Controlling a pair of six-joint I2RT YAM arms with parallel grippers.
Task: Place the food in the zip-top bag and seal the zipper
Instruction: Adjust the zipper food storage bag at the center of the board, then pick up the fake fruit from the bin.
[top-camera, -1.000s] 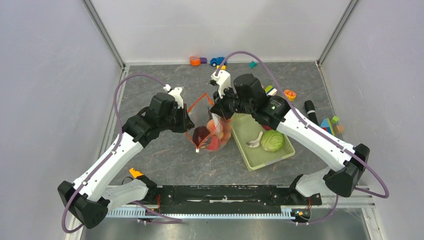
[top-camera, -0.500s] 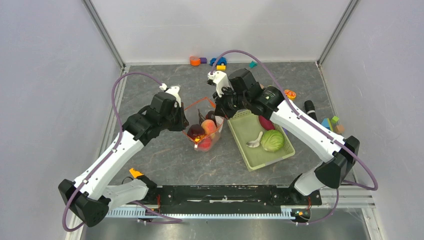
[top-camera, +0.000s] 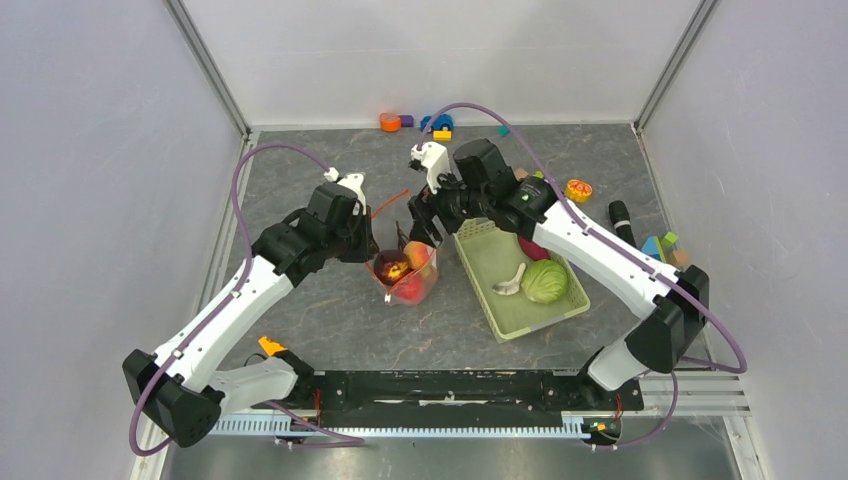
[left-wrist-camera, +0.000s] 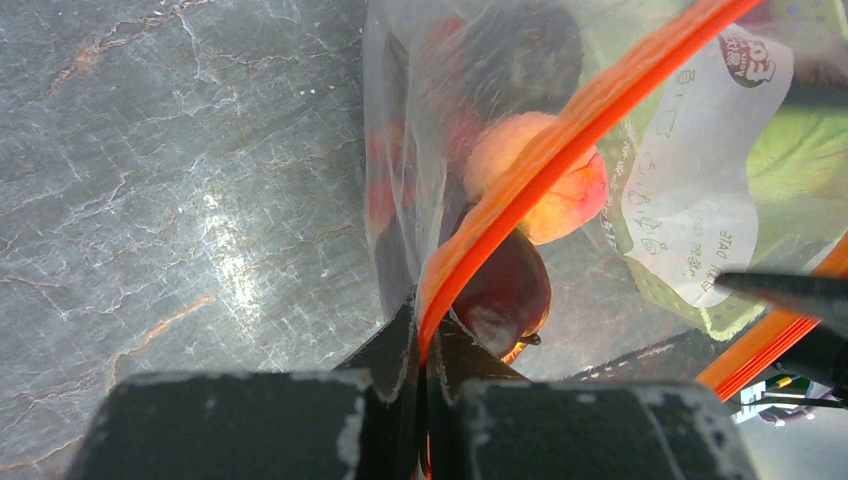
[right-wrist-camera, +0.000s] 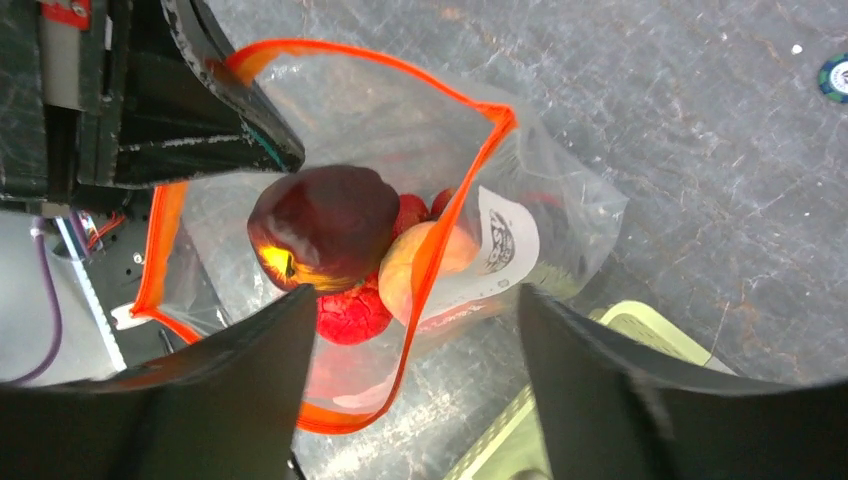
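Observation:
The zip-top bag (top-camera: 408, 274) rests on the table, mouth open upward, with a dark plum (right-wrist-camera: 325, 225), a peach (right-wrist-camera: 420, 265) and a red strawberry (right-wrist-camera: 355, 312) of the food inside. My left gripper (left-wrist-camera: 425, 335) is shut on the orange zipper (left-wrist-camera: 560, 130) at the bag's left rim; in the top view the left gripper (top-camera: 372, 236) stands left of the bag. My right gripper (right-wrist-camera: 415, 300) hangs open above the bag's right rim (right-wrist-camera: 470, 180), holding nothing; from above the right gripper (top-camera: 421, 216) is just behind the bag. A green cabbage (top-camera: 545, 282) lies in the basket.
The pale green basket (top-camera: 505, 316) sits right of the bag, holding a white piece (top-camera: 510, 281) and a red piece (top-camera: 531, 247) beside the cabbage. Blocks (top-camera: 390, 122) and a toy car (top-camera: 433, 122) line the back wall. More blocks (top-camera: 660, 245) and a black cylinder (top-camera: 620, 220) lie at the right.
The bag has stayed on the table. My right gripper has let go of the bag's rim and opened. The left gripper still grips the zipper strip.

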